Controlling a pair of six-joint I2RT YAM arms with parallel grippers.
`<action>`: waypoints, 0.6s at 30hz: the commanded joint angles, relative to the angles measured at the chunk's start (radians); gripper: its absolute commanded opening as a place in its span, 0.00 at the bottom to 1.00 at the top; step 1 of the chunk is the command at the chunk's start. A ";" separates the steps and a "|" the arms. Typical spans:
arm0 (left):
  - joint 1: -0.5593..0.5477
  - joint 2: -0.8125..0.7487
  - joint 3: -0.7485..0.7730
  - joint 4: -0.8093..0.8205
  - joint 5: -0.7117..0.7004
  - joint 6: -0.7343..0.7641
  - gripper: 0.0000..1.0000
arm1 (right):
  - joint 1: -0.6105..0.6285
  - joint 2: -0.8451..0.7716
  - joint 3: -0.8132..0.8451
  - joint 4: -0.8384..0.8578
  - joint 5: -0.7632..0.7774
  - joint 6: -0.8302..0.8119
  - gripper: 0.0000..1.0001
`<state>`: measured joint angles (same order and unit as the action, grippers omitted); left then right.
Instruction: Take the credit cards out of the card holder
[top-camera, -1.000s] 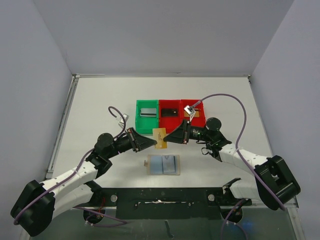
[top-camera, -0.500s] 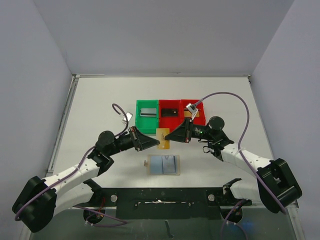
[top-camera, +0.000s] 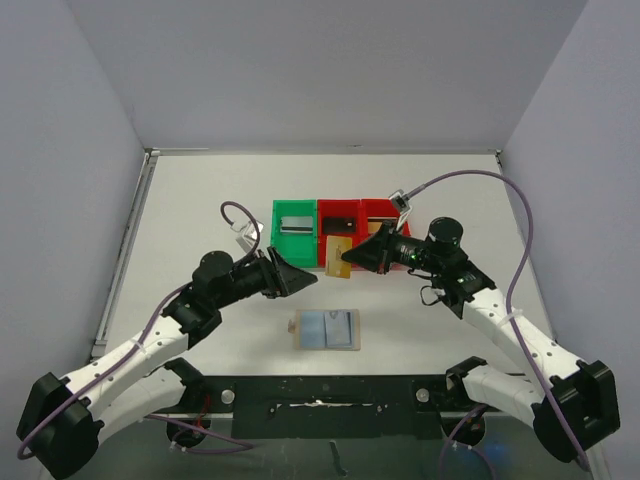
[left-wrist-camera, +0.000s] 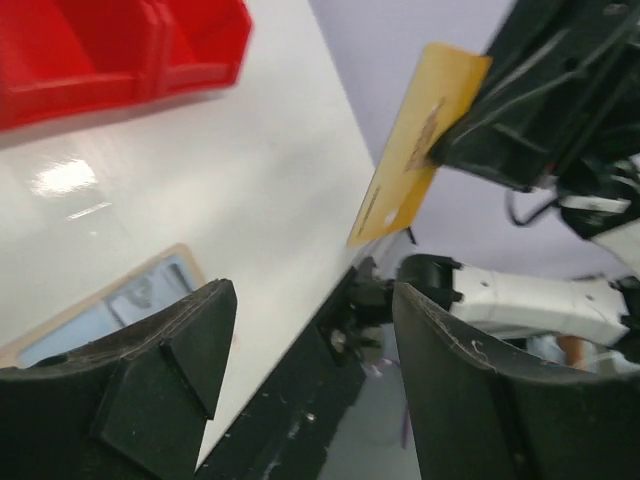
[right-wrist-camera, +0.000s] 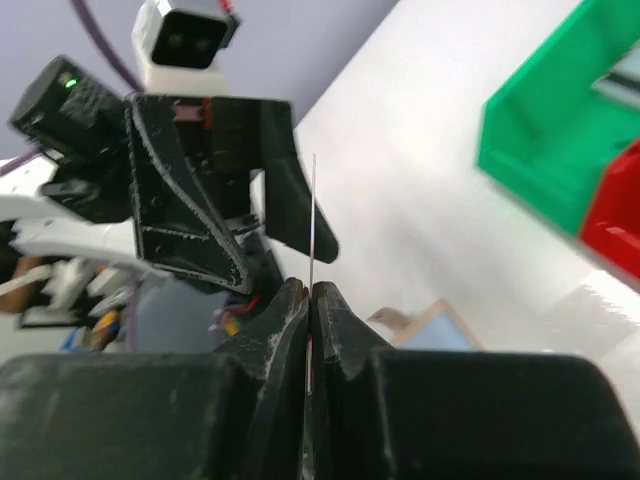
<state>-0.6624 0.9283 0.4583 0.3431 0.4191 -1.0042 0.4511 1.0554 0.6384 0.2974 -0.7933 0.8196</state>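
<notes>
Above the table (top-camera: 200, 220), the right gripper (top-camera: 354, 258) pinches a gold card (top-camera: 339, 258) upright, just in front of the red bins (top-camera: 341, 205). The left gripper (top-camera: 303, 279) stands open, apart from it. The holder (top-camera: 327, 329) lies open near the front edge, with bare table around it.

Left wrist: spread fingers (left-wrist-camera: 165, 365), with the card (left-wrist-camera: 415, 150) clear beyond them.

Right wrist: pads (right-wrist-camera: 335, 320) shut on the card's (right-wrist-camera: 314, 210) side edge.
</notes>
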 joint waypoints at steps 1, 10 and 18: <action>-0.007 -0.078 0.130 -0.382 -0.233 0.215 0.63 | -0.004 -0.089 0.159 -0.389 0.317 -0.338 0.00; -0.001 -0.094 0.323 -0.763 -0.697 0.334 0.71 | 0.004 -0.237 0.015 -0.258 0.734 -0.855 0.00; 0.229 -0.071 0.354 -0.843 -0.747 0.438 0.84 | 0.003 -0.152 0.029 -0.249 0.830 -1.180 0.00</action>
<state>-0.5713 0.8524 0.7700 -0.4458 -0.2913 -0.6594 0.4522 0.8776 0.6296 -0.0185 -0.0410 -0.1596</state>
